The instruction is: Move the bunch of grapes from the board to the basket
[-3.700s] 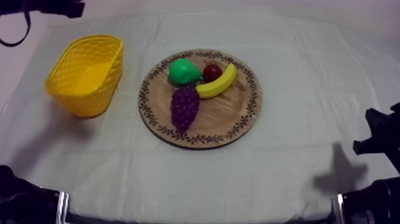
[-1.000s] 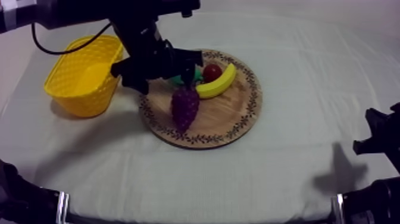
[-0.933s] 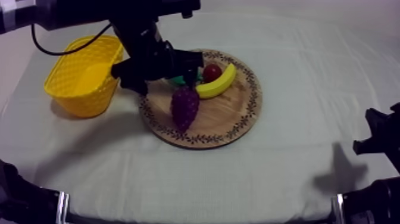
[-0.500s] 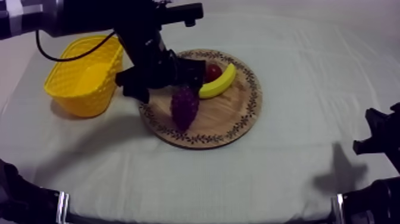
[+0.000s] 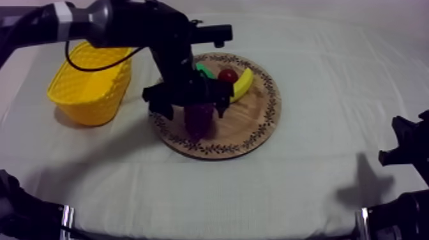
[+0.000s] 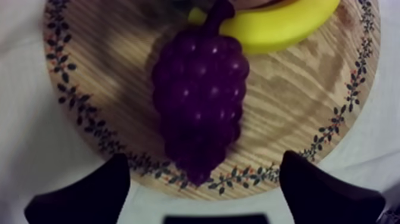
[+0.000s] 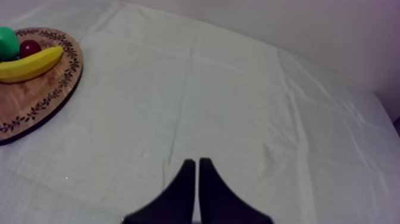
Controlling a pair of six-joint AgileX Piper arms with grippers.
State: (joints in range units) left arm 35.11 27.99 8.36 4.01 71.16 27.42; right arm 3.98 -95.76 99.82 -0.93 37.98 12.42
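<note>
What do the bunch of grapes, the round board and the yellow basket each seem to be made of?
Bunch of grapes: likely moulded plastic, smooth, with small glints on the bumps.
Round board: wood by its grain lines, matt; rim pattern seemingly printed.
Yellow basket: probably plastic, uniform colour, woven-look lattice walls.

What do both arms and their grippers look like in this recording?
Left arm: black, rounded links, one light grey band. Left gripper: two broad black fingers. Right gripper: two black fingers tapering to slim tips. Right arm: black, blocky.
</note>
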